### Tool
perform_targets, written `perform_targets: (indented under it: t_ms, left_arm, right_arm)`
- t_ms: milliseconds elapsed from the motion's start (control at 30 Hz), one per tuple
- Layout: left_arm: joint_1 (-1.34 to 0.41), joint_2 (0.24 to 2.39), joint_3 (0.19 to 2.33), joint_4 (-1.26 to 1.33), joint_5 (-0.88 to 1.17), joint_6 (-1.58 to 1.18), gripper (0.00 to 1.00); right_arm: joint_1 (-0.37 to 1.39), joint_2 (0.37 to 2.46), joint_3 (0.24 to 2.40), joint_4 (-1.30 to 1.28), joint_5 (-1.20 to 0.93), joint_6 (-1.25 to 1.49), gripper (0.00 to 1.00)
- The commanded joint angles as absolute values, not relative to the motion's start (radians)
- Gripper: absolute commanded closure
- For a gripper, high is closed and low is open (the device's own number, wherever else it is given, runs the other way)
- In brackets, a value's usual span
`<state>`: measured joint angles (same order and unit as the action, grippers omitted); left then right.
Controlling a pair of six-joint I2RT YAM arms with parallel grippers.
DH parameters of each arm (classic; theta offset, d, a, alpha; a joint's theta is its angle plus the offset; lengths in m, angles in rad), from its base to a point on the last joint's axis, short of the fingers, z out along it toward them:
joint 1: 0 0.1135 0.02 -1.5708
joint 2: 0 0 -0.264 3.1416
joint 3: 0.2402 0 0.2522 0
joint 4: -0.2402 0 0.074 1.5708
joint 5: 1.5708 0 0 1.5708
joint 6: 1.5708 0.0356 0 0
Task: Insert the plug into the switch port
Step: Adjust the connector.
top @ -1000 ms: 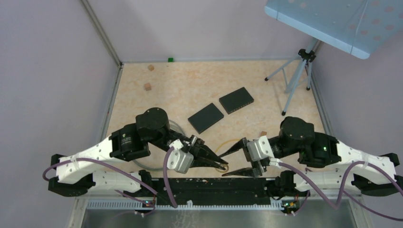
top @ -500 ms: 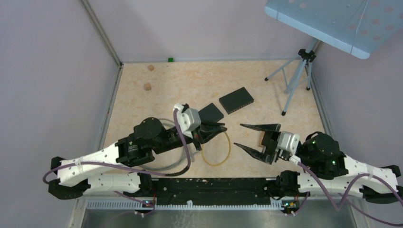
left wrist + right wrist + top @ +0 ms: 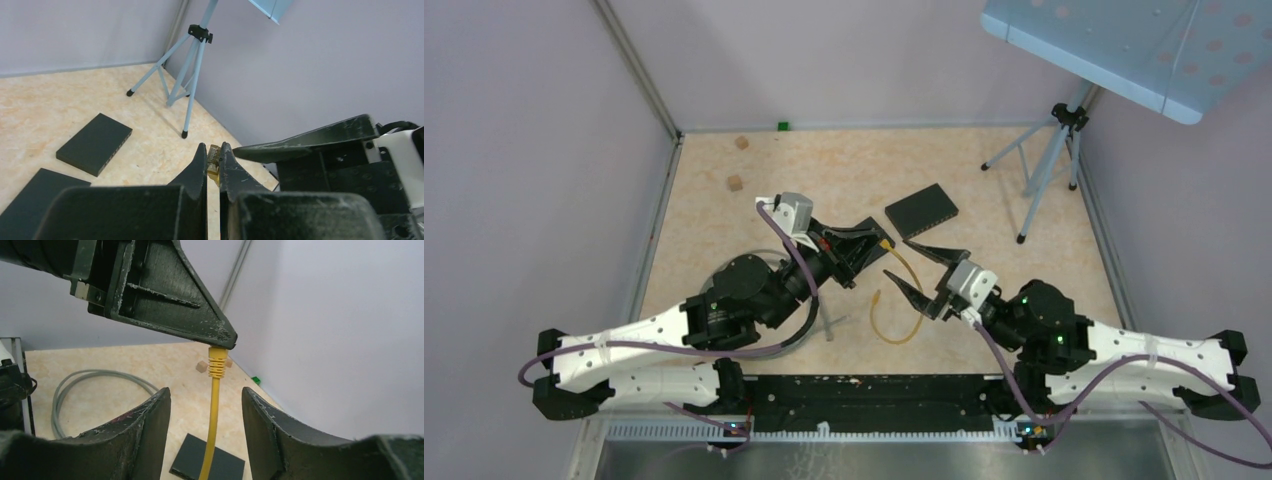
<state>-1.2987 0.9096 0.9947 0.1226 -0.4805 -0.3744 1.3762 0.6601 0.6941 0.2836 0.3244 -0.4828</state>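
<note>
Nearest the bases, a grey cable (image 3: 107,372) lies coiled on the counter (image 3: 714,215), a pale, mottled, stone-look sheet. Beside it, the slack of the yellow patch cable (image 3: 212,425) forms 1 loose loop on the counter. The jacket is round and smooth, and the free end lies flat.

Right gripper (image 3: 206,392): jaws well apart, holding nothing. They straddle the rising cable w/o touching it, prob. to steady or re-grip it below the boot. Its fingers (image 3: 145,440) are black, wedge-shaped and scuffed along the edges.

Left gripper (image 3: 874,243): jaws fully closed on the plug (image 3: 214,161), pinched at the tips only. The plug is clear plastic w/ a ribbed yellow strain-relief boot (image 3: 217,362). It is held off the counter, cable hanging below. The tip grip covers the plug nose and leaves the boot exposed.

Beyond are 2 network switches, flat matte-black rectangular boxes. The near switch (image 3: 30,200) sits partly under the left gripper. The far switch (image 3: 94,144) lies just past it, not touching. Ports can be made out along one of its long edges. The plug is not yet in either unit.

Farthest are 2 wooden cubes (image 3: 735,183), 1 green block (image 3: 782,125) and a metal tripod (image 3: 1049,160).
</note>
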Motion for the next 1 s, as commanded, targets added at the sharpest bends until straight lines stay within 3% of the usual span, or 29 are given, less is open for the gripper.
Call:
perform_targets:
  t_ms: [0, 233, 633, 867, 967]
  left_arm:
    - [-1.300, 0.900, 1.001, 0.181, -0.476, -0.449, 1.00]
    - [-1.300, 0.895, 0.991, 0.167, -0.459, -0.470, 1.00]
    - [-1.301, 0.887, 0.978, 0.159, -0.445, -0.495, 1.00]
    - [-1.301, 0.888, 0.979, 0.155, -0.445, -0.492, 1.00]
    - [-1.301, 0.883, 0.979, 0.158, -0.443, -0.497, 1.00]
  right_arm:
    - [1.376, 0.703, 0.723, 0.391, 0.368, -0.448, 0.46]
    - [1.376, 0.744, 0.697, 0.491, 0.410, -0.466, 0.48]
    - [1.375, 0.780, 0.699, 0.485, 0.393, -0.464, 0.60]
    - [1.365, 0.774, 0.692, 0.482, 0.388, -0.460, 0.76]
    - [1.362, 0.773, 0.689, 0.474, 0.396, -0.460, 0.69]
